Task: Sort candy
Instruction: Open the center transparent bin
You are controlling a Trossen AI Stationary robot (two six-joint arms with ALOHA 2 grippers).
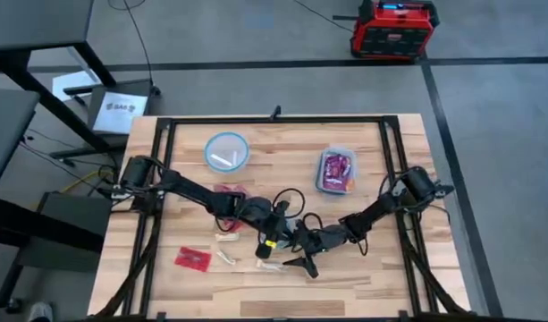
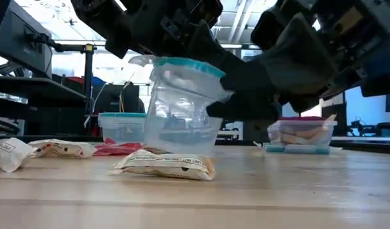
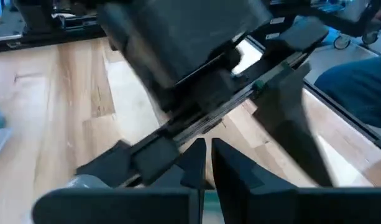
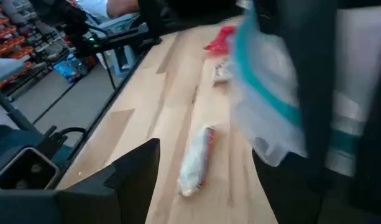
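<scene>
Candy lies loose along the table's near edge. At far left is a red packet, then cream sticks towards the middle. More is already sorted: white sticks in the round bowl, and red and purple packets in the box at right.

We judge every piece to be light, soft and crinkly, with slick wrappers. A stick is best pinched across its middle and a flat packet by one edge.

The left gripper sits mid-table with its fingers drawn nearly together. A clear teal-rimmed tub hangs tilted above one stick, so we judge those fingers pinch its rim, though the contact itself is hidden.

Just right of it, the right gripper is low over the table, empty, with its fingers spread wide. A stick lies on the wood ahead of the gap and is not yet touched. The tub is close beside it.
</scene>
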